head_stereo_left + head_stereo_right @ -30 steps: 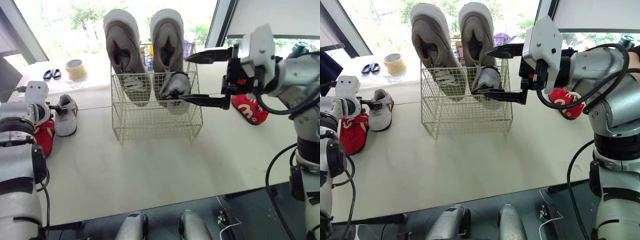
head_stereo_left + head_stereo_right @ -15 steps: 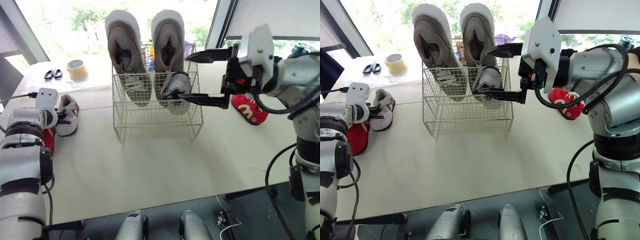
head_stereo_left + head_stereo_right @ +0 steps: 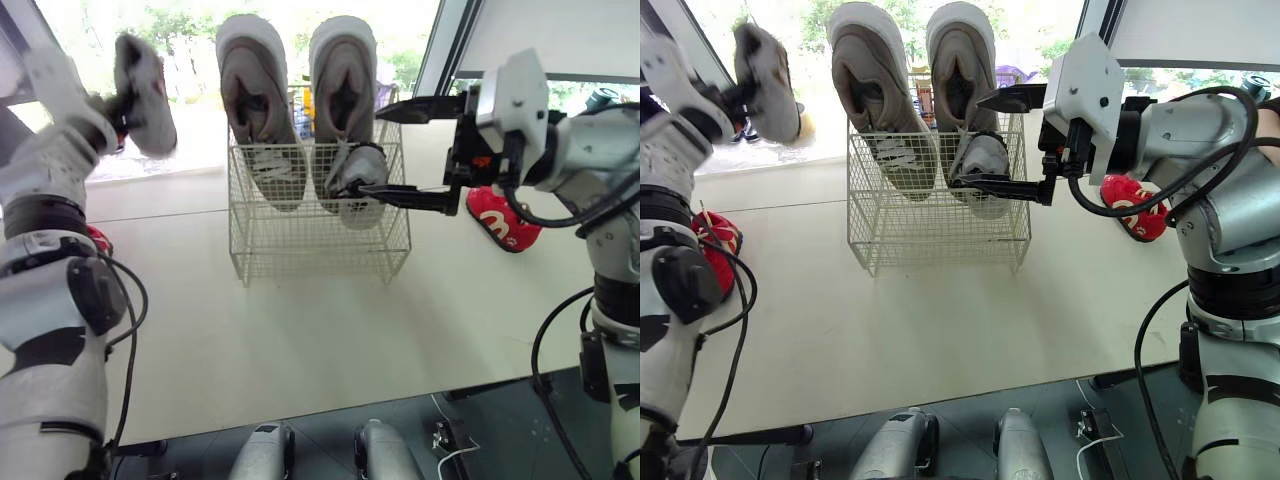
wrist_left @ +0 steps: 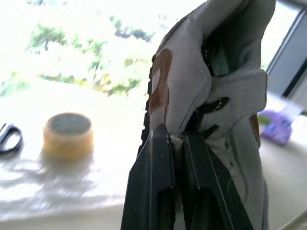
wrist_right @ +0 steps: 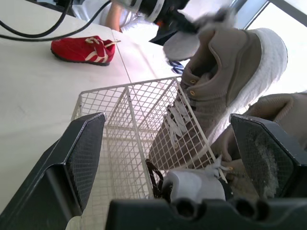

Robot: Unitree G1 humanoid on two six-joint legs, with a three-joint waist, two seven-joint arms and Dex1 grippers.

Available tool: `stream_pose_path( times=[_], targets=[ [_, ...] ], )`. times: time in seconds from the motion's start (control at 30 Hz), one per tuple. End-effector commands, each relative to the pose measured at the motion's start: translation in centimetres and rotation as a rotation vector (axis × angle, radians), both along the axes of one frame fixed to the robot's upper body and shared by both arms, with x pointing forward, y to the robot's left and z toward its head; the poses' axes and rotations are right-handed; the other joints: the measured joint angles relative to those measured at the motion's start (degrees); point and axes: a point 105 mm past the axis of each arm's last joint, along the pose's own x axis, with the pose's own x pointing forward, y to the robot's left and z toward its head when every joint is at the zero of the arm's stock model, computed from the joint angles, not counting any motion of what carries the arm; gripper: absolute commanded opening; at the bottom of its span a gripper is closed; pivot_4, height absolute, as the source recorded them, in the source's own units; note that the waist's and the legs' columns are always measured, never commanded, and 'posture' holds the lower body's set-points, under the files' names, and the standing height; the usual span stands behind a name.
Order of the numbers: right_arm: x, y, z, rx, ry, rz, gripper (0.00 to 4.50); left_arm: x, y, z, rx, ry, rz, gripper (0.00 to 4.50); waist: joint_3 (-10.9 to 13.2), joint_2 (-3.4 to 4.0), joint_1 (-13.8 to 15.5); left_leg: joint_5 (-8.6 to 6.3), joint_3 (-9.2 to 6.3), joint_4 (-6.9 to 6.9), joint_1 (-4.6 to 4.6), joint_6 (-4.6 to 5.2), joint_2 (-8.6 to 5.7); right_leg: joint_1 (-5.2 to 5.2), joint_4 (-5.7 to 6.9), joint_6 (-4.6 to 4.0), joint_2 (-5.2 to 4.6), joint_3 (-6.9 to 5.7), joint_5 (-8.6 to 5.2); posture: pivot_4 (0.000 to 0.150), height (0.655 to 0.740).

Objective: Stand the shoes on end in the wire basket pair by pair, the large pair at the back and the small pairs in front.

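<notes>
- Head views: my left gripper [image 3: 122, 100] is clamped on a small grey shoe [image 3: 150, 92] and holds it high in the air, up beside the window and left of the wire basket [image 3: 320, 245].
- The basket stands on the table [image 3: 300, 330]. The large pair [image 3: 300, 110] stands on end at its back, side by side, with the heels sticking up above the rim.
- A second small grey shoe [image 3: 352, 180] stands on end in the front right of the basket, before the right-hand large shoe.
- My right gripper [image 3: 368, 150] hangs at the right side of the basket with its fingers spread wide. One finger is above the rim, and the other has its tip at that second shoe. I cannot tell whether it touches.
- A red shoe [image 3: 505, 222] lies on the table right of the basket, and another red shoe [image 3: 715, 240] lies at the far left.
- Left wrist view: my two fingers [image 4: 153, 182] pinch the grey shoe's collar. Behind it, on the sill, are a roll of tape [image 4: 68, 135] and scissors [image 4: 9, 136].
- Right wrist view: my fingers [image 5: 76, 167] are far apart and grip nothing. Between them I see the basket, the big shoes and the small one in front of them.
</notes>
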Motion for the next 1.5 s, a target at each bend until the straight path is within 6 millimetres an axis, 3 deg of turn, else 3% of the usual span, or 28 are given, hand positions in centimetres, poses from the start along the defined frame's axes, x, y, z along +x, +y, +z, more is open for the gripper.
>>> stream_pose_path(
  times=[0.03,0.2,0.3,0.47,0.67,0.87,1.07,1.27,1.5],
  targets=[
    [-0.2,-0.2,1.0,-0.002,-0.058,-0.001,4.5,-5.3,-1.9,4.8,-0.059,-0.343,-0.094,0.05,-0.01,0.02,-0.3,0.0,0.02,-0.01,0.01,0.0,-0.03,-0.01,0.01,0.0,-0.06,0.02,0.0,0.15,0.74],
    [0.2,-0.2,1.1,-0.007,-0.06,0.004,4.5,-11.2,-4.8,4.2,-0.162,-0.5,-0.241,0.05,-0.01,0.02,-0.57,0.0,0.0,-0.03,0.03,-0.01,0.0,-0.17,0.0,0.0,-0.03,0.24,0.0,0.15,0.74],
    [0.5,-0.2,1.1,-0.008,-0.059,0.012,4.5,-12.9,-6.3,3.1,-0.178,-0.546,-0.233,0.05,-0.01,0.02,-0.06,0.01,-0.02,0.01,0.03,-0.04,0.0,-0.18,-0.03,-0.01,0.02,0.25,0.01,0.15,0.74],
    [0.9,0.1,1.0,-0.018,-0.058,0.031,4.5,-14.5,-9.9,1.5,-0.032,-0.589,-0.263,0.05,-0.02,0.0,0.57,0.01,-0.05,0.08,0.09,-0.04,-0.09,0.01,-0.08,-0.01,-0.02,0.19,0.01,0.15,0.74],
    [1.2,0.4,1.0,-0.032,-0.066,0.044,4.5,-14.0,-12.8,-2.1,0.142,-0.596,-0.277,0.05,-0.04,0.02,0.18,0.01,-0.02,0.06,0.16,-0.03,-0.1,0.04,-0.1,-0.01,0.0,0.19,0.01,0.15,0.74],
    [1.1,0.5,1.0,-0.042,-0.066,0.043,4.5,-12.6,-14.9,-5.7,0.191,-0.607,-0.253,0.05,-0.04,0.03,0.17,0.01,-0.02,0.04,0.16,-0.02,-0.1,0.04,-0.13,-0.01,0.0,0.18,0.01,0.15,0.74],
    [0.8,0.0,1.0,-0.053,-0.064,0.011,4.5,-9.6,-15.9,-7.3,0.209,-0.667,-0.123,0.05,-0.04,0.02,0.47,0.0,-0.02,0.06,0.16,-0.01,-0.11,0.06,-0.15,-0.01,0.0,0.15,0.01,0.15,0.74],
    [0.5,-0.3,1.0,-0.055,-0.063,-0.011,4.5,-8.3,-16.7,-8.4,0.212,-0.689,-0.077,0.05,-0.04,0.02,1.22,-0.01,-0.01,0.07,0.15,0.01,-0.11,0.05,-0.15,-0.01,0.0,0.15,0.01,0.15,0.74],
    [0.2,-0.6,1.2,-0.056,-0.066,-0.032,4.5,-8.0,-17.1,-12.3,0.181,-0.584,-0.084,0.05,-0.1,0.08,1.47,-0.01,-0.02,0.09,0.16,0.02,-0.11,0.07,-0.14,-0.01,-0.01,0.14,0.02,0.15,0.74]
  ],
)
